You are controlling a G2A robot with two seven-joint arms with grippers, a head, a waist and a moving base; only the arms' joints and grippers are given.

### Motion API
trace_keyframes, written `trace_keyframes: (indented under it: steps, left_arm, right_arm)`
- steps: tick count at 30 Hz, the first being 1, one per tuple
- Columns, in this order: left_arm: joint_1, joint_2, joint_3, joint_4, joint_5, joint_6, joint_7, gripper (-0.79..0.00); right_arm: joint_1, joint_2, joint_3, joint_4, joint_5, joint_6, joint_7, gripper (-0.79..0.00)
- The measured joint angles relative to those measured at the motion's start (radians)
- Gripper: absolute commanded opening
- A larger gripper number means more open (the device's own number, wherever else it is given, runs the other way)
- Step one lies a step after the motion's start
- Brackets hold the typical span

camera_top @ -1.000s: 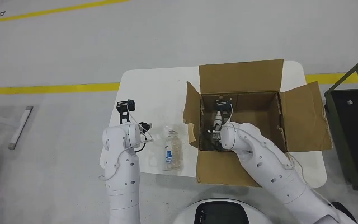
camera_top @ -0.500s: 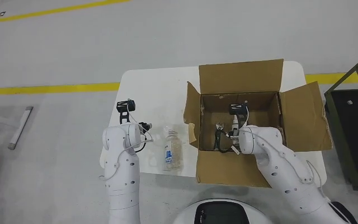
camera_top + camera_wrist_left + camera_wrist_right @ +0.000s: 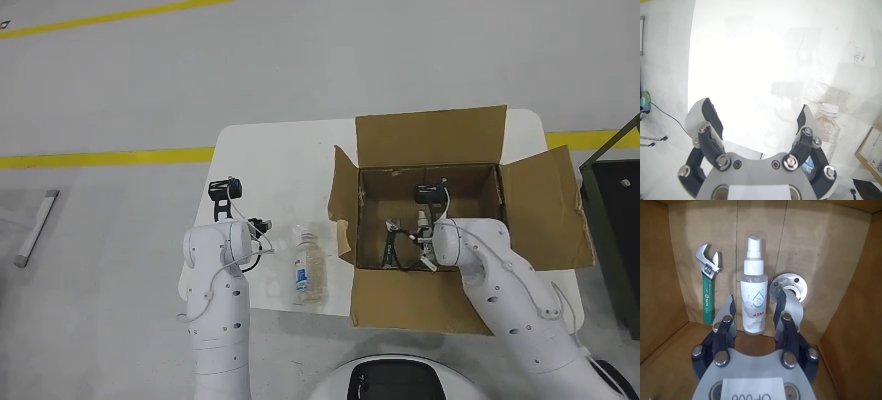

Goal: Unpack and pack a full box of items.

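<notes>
My right gripper [image 3: 756,300] hangs inside the open cardboard box [image 3: 848,275], pointing down at its floor. Its jaws are parted to a middling width and hold nothing. Framed between the two fingers lies a clear spray bottle [image 3: 753,291] with a white nozzle and label. The fingers line up with its lower body, apparently so that closing would catch it across its narrow width. I cannot tell whether the pads touch it yet; a gap seems to show on each side.

A green-handled adjustable wrench [image 3: 709,291] lies just beside the bottle on one side. A round metal flange [image 3: 789,286] lies close on the other, partly behind one finger. The jaws are still opening.

My left gripper [image 3: 757,115] hovers over the bare white table [image 3: 270,170], wide open and empty. A clear water bottle [image 3: 826,128] lies on its side just beside it, between that arm and the box, already unpacked by the look of it.
</notes>
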Motion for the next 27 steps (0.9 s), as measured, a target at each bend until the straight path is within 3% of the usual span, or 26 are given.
trace_keyframes:
  steps: [22, 27]
  left_arm:
    - [0.000, 0.000, 0.000, 0.000, 0.000, 0.000, 0.000, 0.000]
    - [0.000, 0.000, 0.000, 0.000, 0.000, 0.000, 0.000, 0.000]
  right_arm:
    - [0.079, -0.046, -0.012, 0.141, 0.012, -0.049, 0.049, -0.271]
    - [0.072, -0.055, -0.009, 0.153, 0.006, -0.049, 0.049, -0.320]
